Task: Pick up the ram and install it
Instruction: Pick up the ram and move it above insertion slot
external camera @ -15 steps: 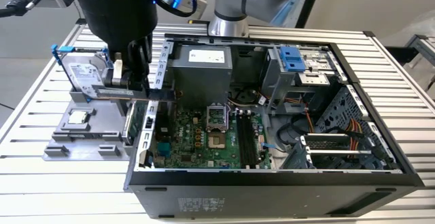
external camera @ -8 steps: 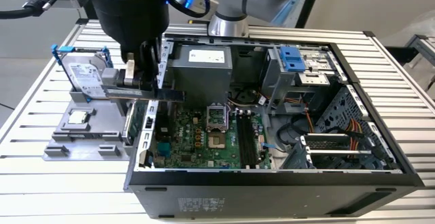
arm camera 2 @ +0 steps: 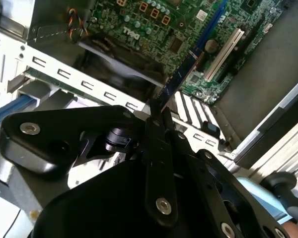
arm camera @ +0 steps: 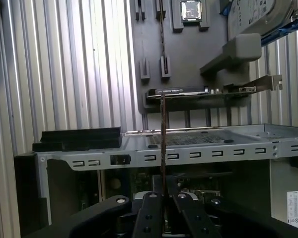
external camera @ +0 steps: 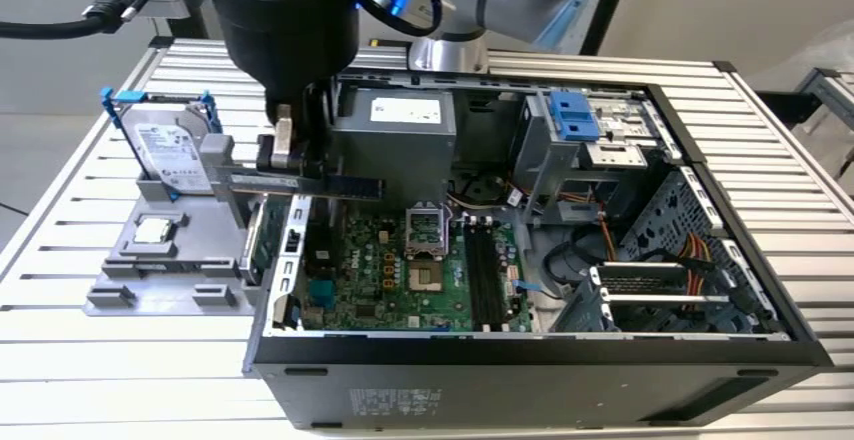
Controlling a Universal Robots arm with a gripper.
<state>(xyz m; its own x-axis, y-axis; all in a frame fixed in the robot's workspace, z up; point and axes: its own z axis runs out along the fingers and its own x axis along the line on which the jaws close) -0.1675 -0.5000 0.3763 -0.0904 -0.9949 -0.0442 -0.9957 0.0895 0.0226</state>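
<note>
One ram (external camera: 350, 188) is clamped near its middle by the jaws and held over the edge of the open case (external camera: 534, 375); the black slots (external camera: 481, 280) lie well apart. It is best kept level and squared to a slot.

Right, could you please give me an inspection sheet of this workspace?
Surface: slatted metal table, bearing a grey fixture and an open computer case.
Job's things: ram held over the case's edge, not seated in the black slots on the motherboard.
Clutter: hard drive, processor chip and green card on the fixture.
Gripper: gripper shut on the ram.
Cables: orange and yellow wires inside the case; black cable by the arm.
Surroundings: metal frame at the exterior view's right.
</note>
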